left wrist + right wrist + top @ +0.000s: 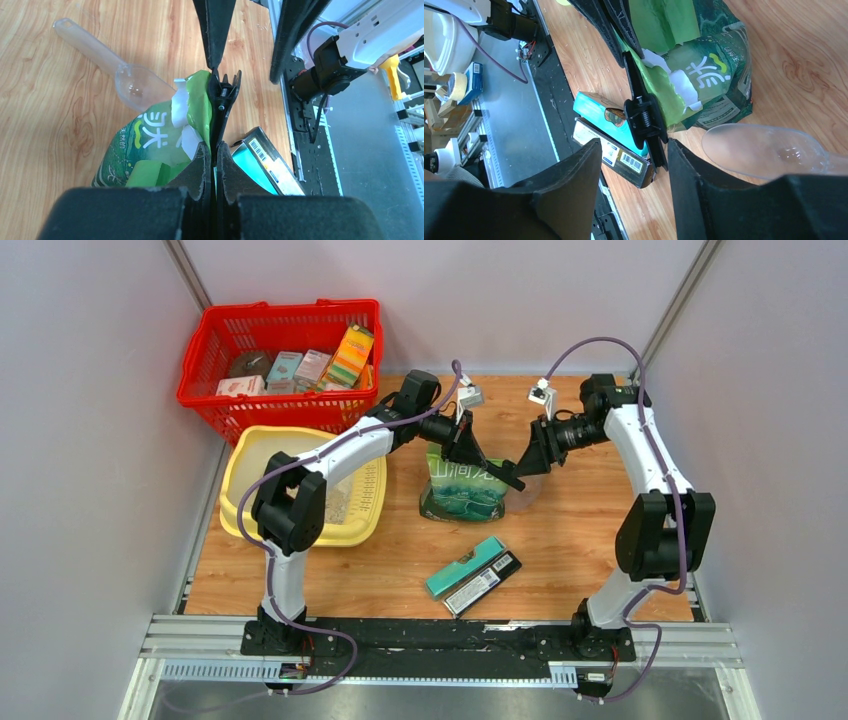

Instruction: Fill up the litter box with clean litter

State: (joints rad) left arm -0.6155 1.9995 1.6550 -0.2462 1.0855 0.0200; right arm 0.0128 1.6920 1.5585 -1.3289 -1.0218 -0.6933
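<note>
Unclipping: left tool (216, 150) pinches clip on green printed bag (145, 145); right tool (633, 145) gapes around its black spring clip (644, 120), should squeeze next.

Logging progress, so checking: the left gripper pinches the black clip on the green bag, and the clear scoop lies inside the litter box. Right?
Not quite: the scoop lies on the table beside the green bag, not inside the litter box, as the left wrist view shows. The left gripper does pinch the black clip.
</note>
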